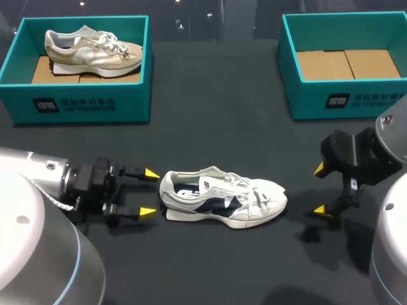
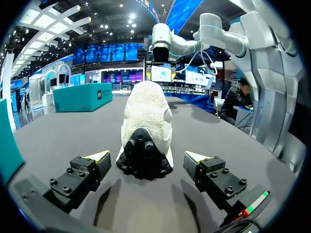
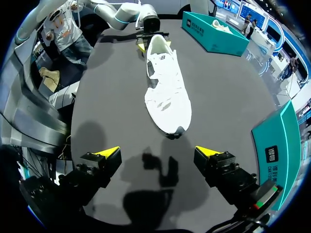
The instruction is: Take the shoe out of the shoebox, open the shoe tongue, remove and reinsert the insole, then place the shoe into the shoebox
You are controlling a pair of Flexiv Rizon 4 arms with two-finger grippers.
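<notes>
L gripper (image 1: 149, 192), jaws apart, sits just behind the heel of a white-and-navy lace-up sneaker (image 1: 222, 203). R gripper (image 1: 318, 189), jaws apart too, near its toe.

Plain matte black table top (image 1: 216, 121)

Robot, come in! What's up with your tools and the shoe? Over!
Left tool open, just behind the heel. Right tool open, off the toe, not touching. White shoe upright on the table. Nothing between tools and shoe.
</notes>
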